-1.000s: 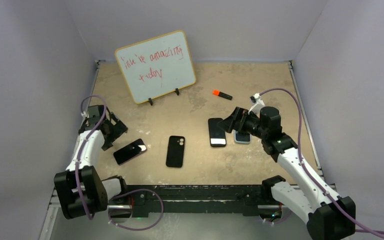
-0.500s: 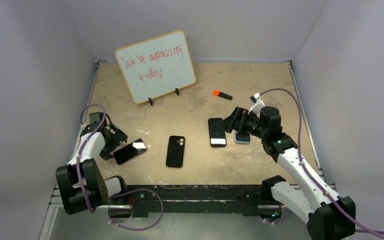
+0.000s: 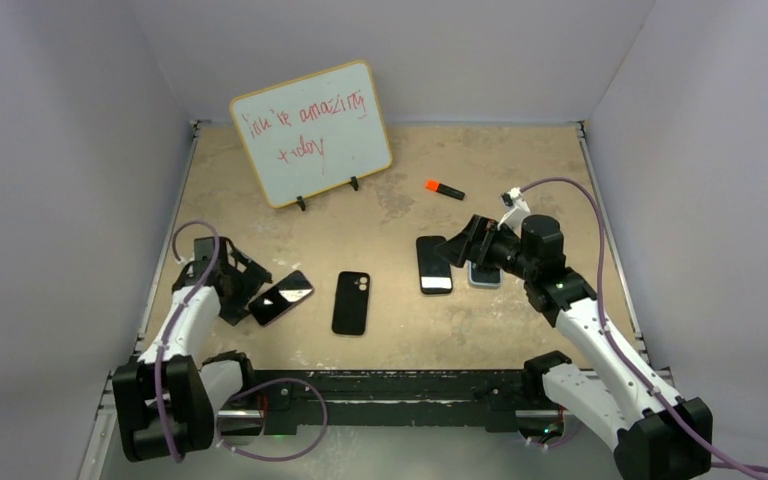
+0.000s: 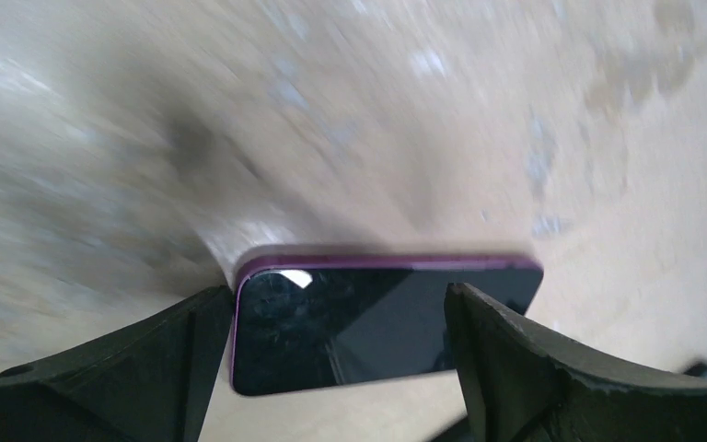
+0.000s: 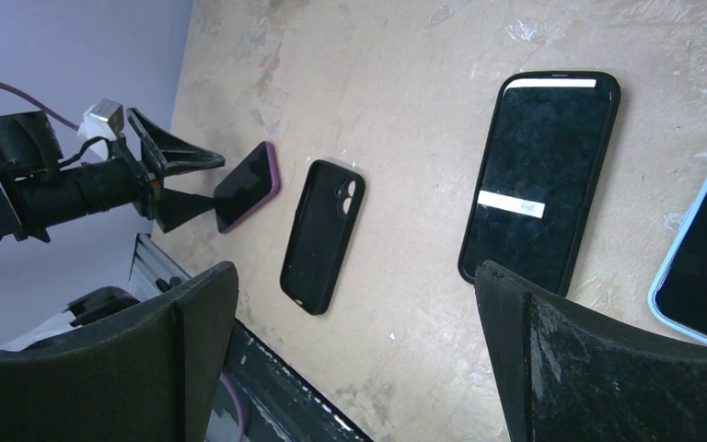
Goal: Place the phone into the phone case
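Containers first: one loose black case [image 3: 351,302] lies flat mid-table, camera cutout at the far end. No phone is in it; can't tell which face is up. The black phone [image 3: 434,264] to its right has a thick black rim around it, screen up, with a white stripe across the glass. The blue-edged phone [image 3: 484,277] is just right of that, partly hidden under the right arm.

Task phone: the purple-edged phone [image 3: 282,297] lies on the table [image 3: 390,340], left of the case and apart from it, screen up, turned at an angle.

Left pincer [image 3: 252,293] is spread wide and down at the table, one finger [image 4: 129,368] at that phone's left end, the other partway along its length. The left finger looks right against the edge. The wrist view is blurred, so I can't confirm contact; no grip.

Right pincer [image 3: 457,250] is fully spread and holds nothing. It hangs above the two right-hand phones.

Count: 3 phones, 1 loose case, 1 whiteboard [image 3: 310,130] with red writing propped far left, 1 orange-capped marker [image 3: 445,188] far right of centre.
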You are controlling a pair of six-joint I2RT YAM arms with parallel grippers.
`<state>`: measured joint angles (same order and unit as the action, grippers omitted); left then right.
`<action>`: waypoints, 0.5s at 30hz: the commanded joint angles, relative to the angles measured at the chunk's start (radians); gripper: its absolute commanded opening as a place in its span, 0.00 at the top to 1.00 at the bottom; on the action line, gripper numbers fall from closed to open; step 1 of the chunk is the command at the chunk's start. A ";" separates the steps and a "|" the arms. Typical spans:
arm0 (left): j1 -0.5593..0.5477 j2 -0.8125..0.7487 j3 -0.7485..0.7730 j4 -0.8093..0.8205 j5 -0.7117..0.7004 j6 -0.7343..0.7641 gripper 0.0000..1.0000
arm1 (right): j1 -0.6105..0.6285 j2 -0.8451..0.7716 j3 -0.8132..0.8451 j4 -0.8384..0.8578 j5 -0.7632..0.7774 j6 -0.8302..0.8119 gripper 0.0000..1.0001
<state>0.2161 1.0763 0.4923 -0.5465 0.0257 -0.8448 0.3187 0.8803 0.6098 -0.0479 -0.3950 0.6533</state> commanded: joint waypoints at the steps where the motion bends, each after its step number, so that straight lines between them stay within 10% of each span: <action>1: -0.164 -0.045 -0.054 -0.051 0.079 -0.210 0.11 | -0.001 -0.044 -0.024 0.017 -0.023 0.011 0.01; 15: -0.524 -0.012 0.149 -0.134 -0.119 -0.229 0.11 | -0.001 -0.038 -0.017 0.006 -0.012 0.026 0.01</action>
<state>-0.2813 1.0443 0.5110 -0.6407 0.0181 -1.1572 0.3187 0.8505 0.5903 -0.0494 -0.3965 0.6701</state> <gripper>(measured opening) 0.891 0.987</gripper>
